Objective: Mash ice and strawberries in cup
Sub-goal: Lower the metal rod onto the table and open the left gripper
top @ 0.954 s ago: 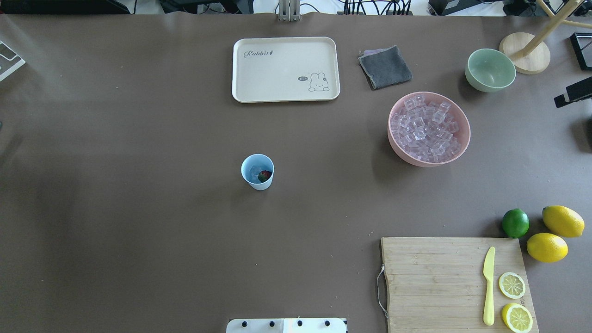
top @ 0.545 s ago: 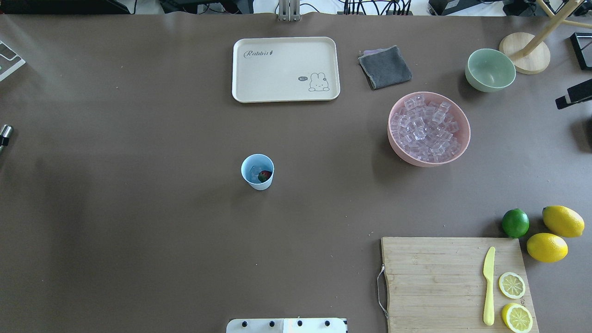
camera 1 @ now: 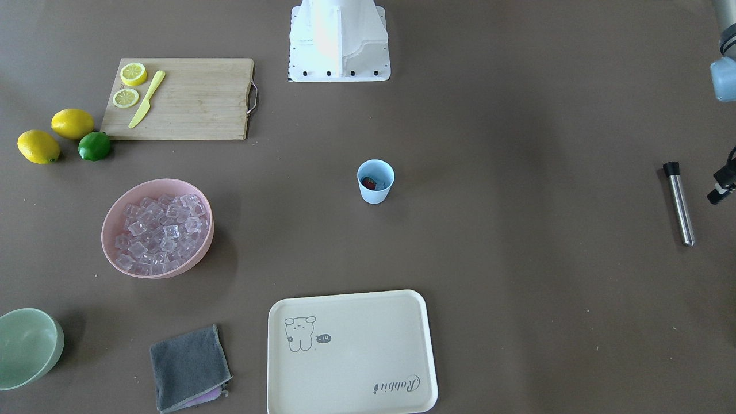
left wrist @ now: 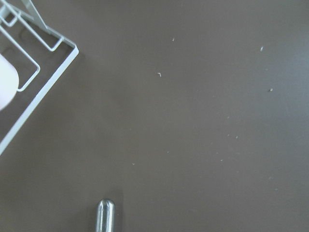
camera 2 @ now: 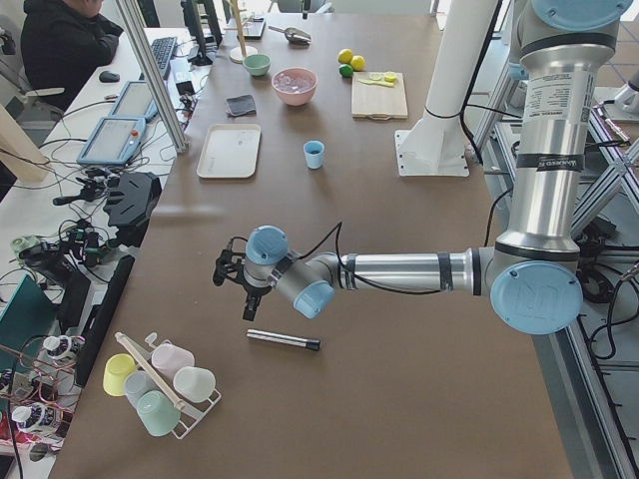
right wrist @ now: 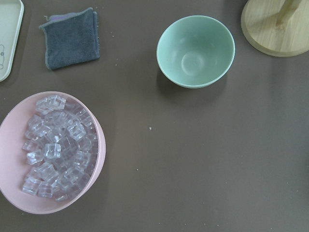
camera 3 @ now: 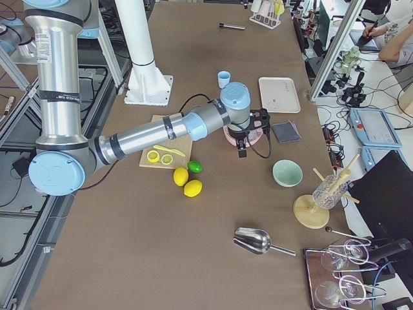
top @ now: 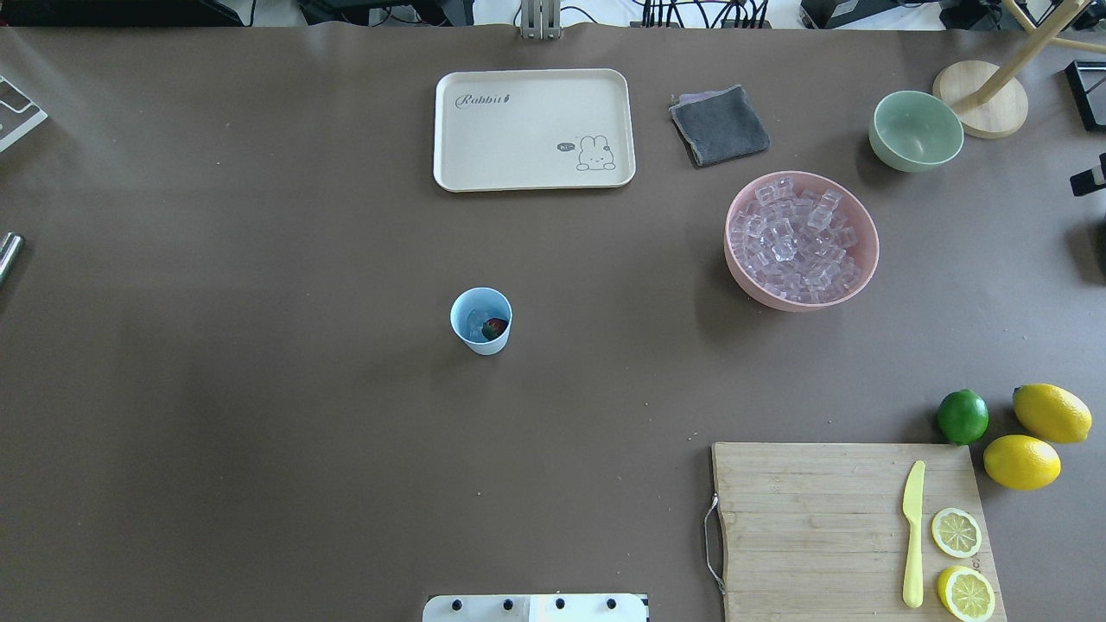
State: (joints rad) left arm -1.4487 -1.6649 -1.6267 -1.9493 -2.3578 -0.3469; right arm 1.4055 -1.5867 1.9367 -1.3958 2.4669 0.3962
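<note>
The light blue cup (top: pixel 481 321) stands upright mid-table and also shows in the front view (camera 1: pixel 375 181). A red strawberry (top: pixel 494 328) and some clear ice (top: pixel 473 321) lie inside it. More ice (top: pixel 795 240) fills the pink bowl (top: pixel 743 278). My left gripper (camera 2: pixel 234 279) hovers far left of the cup, above a metal rod (camera 1: pixel 678 201) that lies on the table. My right gripper (camera 3: pixel 244 139) hovers right of the pink bowl. Both grippers are open.
A cream tray (top: pixel 534 130), a grey cloth (top: pixel 719 125) and a pale green bowl (top: pixel 916 130) lie at the far side. A cutting board (top: pixel 812 527) holds a yellow knife and lemon slices. A lime (top: pixel 962 416) and two lemons lie beside it. A rack of cups (camera 2: pixel 160 384) stands at the left end.
The metal rod came into view at the overhead view's left edge and shifted slightly. The right gripper drew back slightly toward the right edge. The cup and its contents stayed still.
</note>
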